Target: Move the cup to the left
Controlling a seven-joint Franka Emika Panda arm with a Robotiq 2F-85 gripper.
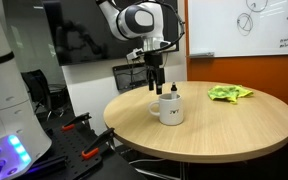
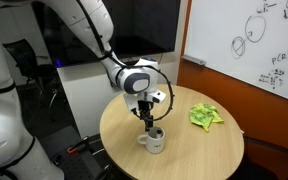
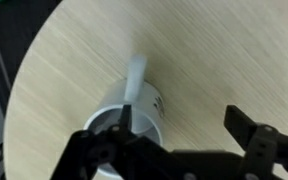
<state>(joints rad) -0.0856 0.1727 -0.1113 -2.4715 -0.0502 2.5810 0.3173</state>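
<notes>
The cup [image 1: 170, 111] is a white ceramic mug standing upright on the round wooden table [image 1: 229, 125]. It shows in both exterior views and also [image 2: 155, 141]. In the wrist view the cup [image 3: 142, 108] sits at the lower left with its handle [image 3: 136, 75] pointing up the picture and a small dark mark on its side. My gripper [image 3: 179, 118] is open above and to one side of the cup [image 1: 161, 86] [image 2: 147, 122]. One finger is over or just inside the cup's rim. The other finger is well outside, over bare table.
A crumpled green cloth [image 1: 229, 93] [image 2: 205, 116] lies on the far side of the table. A whiteboard [image 2: 259, 45] hangs behind. Office chairs [image 1: 134, 77] and a white machine [image 1: 4, 95] stand beside the table. The table edge [image 3: 29, 80] curves near the cup.
</notes>
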